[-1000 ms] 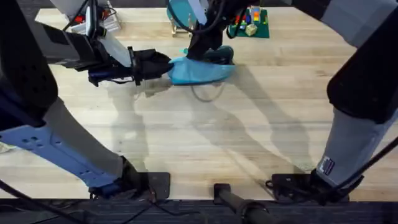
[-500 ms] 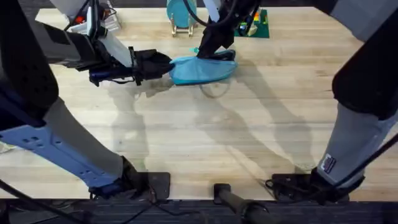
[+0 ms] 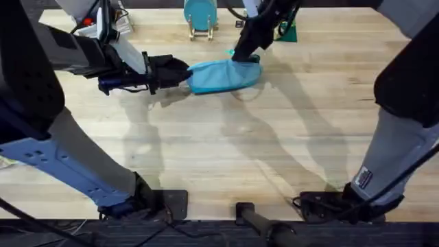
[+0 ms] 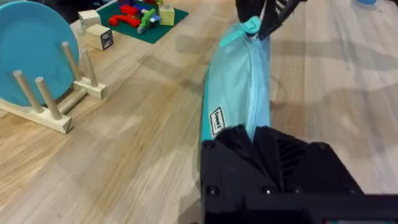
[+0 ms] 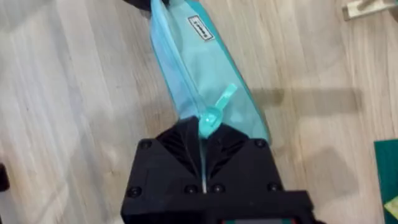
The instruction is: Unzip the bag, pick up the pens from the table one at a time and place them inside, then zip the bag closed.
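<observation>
- Bag [image 3: 223,75]: held up on edge near the far edge of the table [image 3: 274,151], zipper uppermost.
- Left gripper [image 3: 180,73]: clamped on the bag's left end, likely to anchor it.
- Right gripper [image 3: 245,53]: closed at the right end, seemingly pinching the zipper tab [image 5: 214,112].

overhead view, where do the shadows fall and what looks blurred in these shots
Overhead: soft arm shadows streak across the table below the bag; the near arm segments at the sides loom large, dark and blurred. Left wrist: the left gripper is soft at the bottom edge, and the bag's shadow lies beside it. Right wrist: the bag's teal zipper pull is sharp.
</observation>
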Robot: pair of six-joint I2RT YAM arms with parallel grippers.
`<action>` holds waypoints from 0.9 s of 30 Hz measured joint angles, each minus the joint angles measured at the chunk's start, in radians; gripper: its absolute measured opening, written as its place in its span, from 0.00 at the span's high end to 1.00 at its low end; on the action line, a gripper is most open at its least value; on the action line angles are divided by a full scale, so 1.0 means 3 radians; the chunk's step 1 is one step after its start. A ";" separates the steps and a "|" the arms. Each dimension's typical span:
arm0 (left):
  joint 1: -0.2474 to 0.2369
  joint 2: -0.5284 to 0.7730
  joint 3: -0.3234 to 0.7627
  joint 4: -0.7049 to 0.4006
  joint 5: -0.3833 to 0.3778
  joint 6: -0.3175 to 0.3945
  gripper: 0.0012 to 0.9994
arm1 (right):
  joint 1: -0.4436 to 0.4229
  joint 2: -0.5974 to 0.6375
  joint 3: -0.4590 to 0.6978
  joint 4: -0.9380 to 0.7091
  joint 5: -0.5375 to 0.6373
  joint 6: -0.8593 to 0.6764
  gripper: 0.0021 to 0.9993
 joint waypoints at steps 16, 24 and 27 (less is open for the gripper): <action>-0.0001 0.0001 0.0000 -0.0001 -0.0030 0.0000 0.96 | -0.0246 0.0000 0.0006 -0.0165 0.0142 -0.0099 0.97; -0.0001 0.0000 0.0000 0.0000 -0.0039 0.0000 0.96 | -0.0295 -0.0001 0.0010 -0.0209 0.0251 -0.0116 0.97; 0.0000 0.0000 0.0000 0.0004 -0.0039 0.0000 0.96 | -0.0357 -0.0001 0.0011 -0.0224 0.0279 -0.0122 0.97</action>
